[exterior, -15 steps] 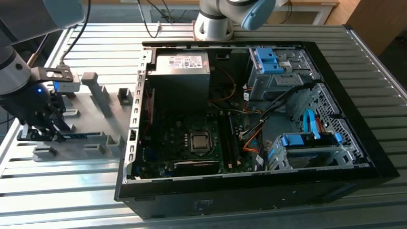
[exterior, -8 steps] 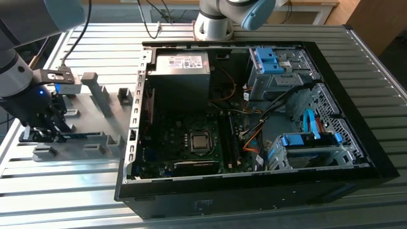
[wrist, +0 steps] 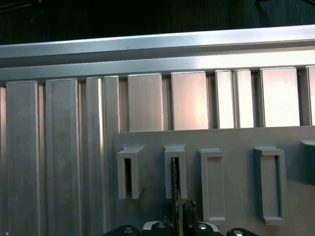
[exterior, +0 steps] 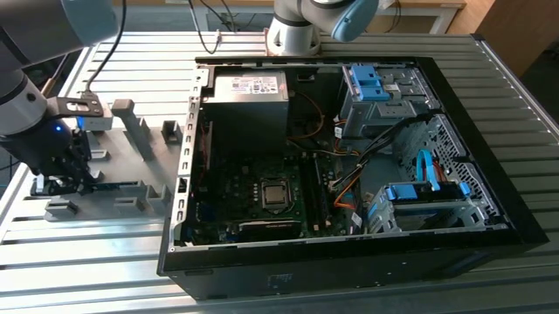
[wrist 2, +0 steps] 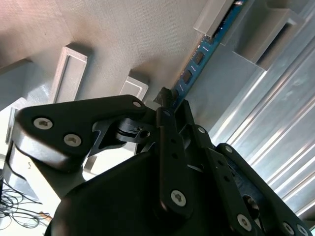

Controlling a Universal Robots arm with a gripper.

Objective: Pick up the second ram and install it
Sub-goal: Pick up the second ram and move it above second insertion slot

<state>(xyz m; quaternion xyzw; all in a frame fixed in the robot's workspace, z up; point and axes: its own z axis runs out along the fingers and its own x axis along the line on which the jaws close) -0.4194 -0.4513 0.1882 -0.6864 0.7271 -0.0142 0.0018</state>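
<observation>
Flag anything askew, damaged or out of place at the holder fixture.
Nothing stands out. The second ram sits on edge, straight in the slots of the grey holder fixture, with the gripper right at it.

A ribbed aluminium table [exterior: 78, 268] carries the whole scene, and its slats catch pale glare along the exterior view's left side. Beyond its far edge stand brown wooden panels [exterior: 522, 29] and a light-wood board [exterior: 432, 18].

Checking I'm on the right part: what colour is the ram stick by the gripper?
Blue, with dark chips. The second ram shows best in the second wrist view.
</observation>
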